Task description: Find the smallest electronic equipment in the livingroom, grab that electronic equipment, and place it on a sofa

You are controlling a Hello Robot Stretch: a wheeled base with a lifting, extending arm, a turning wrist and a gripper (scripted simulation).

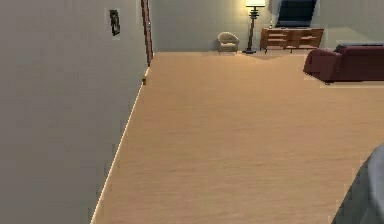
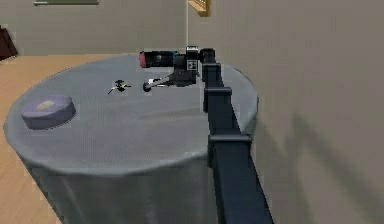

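Bare floor (image 1: 220,140) ahead; pincer (image 2: 155,76) nr table (image 2: 130,135) rim

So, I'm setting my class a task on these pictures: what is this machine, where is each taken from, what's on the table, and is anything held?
It is a wheeled robot with one reaching arm, in a simulated house. The forward view looks ahead across a wooden floor to a dark red sofa, a floor lamp and a sideboard. The arm side view looks sideways: the dark arm stretches over a round grey table and ends in the gripper. On the table lie a flat lilac disc and a small dark thing. Whether the gripper holds anything cannot be told.
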